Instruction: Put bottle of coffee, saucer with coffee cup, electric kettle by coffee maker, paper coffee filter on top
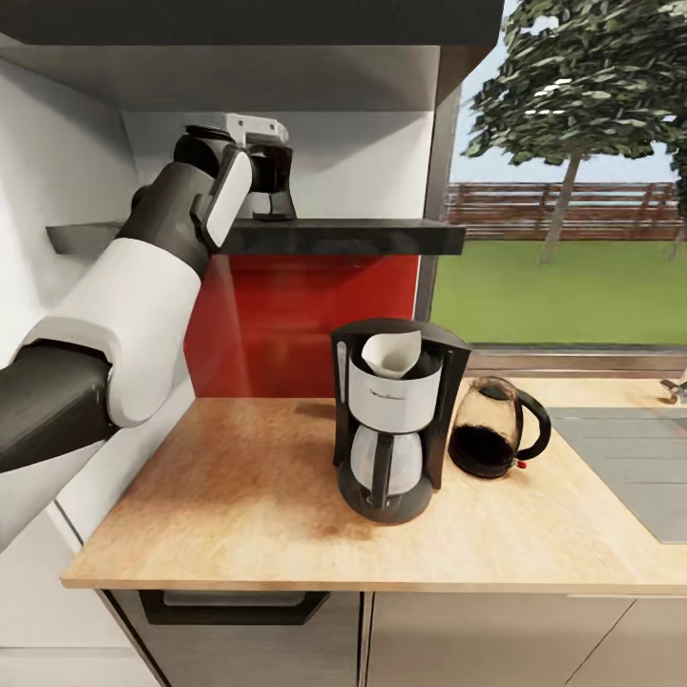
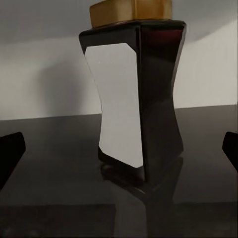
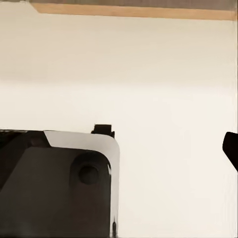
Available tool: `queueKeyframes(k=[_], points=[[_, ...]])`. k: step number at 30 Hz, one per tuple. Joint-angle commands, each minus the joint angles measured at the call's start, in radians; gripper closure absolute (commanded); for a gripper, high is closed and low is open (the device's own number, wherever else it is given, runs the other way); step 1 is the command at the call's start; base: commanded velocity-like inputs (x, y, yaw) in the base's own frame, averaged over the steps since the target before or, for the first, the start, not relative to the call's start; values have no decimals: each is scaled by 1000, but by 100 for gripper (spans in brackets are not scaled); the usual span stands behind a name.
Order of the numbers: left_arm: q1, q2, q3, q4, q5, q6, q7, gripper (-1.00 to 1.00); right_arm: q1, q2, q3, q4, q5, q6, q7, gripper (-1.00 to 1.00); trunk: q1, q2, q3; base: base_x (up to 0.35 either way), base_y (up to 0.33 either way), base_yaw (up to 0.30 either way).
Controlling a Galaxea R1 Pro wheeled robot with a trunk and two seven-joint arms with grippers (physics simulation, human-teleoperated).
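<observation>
We see our left gripper (image 2: 119,148) spread wide on the shelf (image 2: 54,163), its fingertips (image 2: 11,148) flanking the coffee bottle (image 2: 141,99) without touching.

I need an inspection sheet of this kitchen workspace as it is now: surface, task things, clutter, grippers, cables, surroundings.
Surface: wooden countertop, mostly bare at its left half.
Job's things: coffee maker upright on the countertop, a paper coffee filter in its top; electric kettle right beside it; bottle of coffee upright on the dark shelf, gold lid on.
Clutter: nothing seen.
Grippers: left gripper open, raised at shelf height, fingertips either side of the bottle, not touching it; right gripper cannot tell.
Cables: nothing seen.
Surroundings: red backsplash, sink at the right, window with a lawn, tree and fence outside.
</observation>
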Motion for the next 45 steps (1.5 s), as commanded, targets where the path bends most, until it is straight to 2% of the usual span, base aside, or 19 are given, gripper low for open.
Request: queueKeyframes(k=[1, 4, 16, 45], points=[[-1, 0, -4, 0, 2, 4, 13, -100, 3, -5, -8, 0, 6, -3, 4, -100, 1, -2, -2, 275, -140, 0], [-1, 0, -3, 0, -12, 4, 20, -100, 16, -11, -8, 0, 7, -2, 4, -100, 1, -2, -2, 276, -143, 0], [0, -1, -2, -1, -12, 5, 21, -100, 64, -19, -8, 0, 6, -3, 4, -100, 1, -2, -2, 246, -138, 63], [5, -15, -2, -31, -14, 10, 37, -100, 65, -19, -8, 0, 6, -4, 4, -100, 1, -2, -2, 17, -7, 16]])
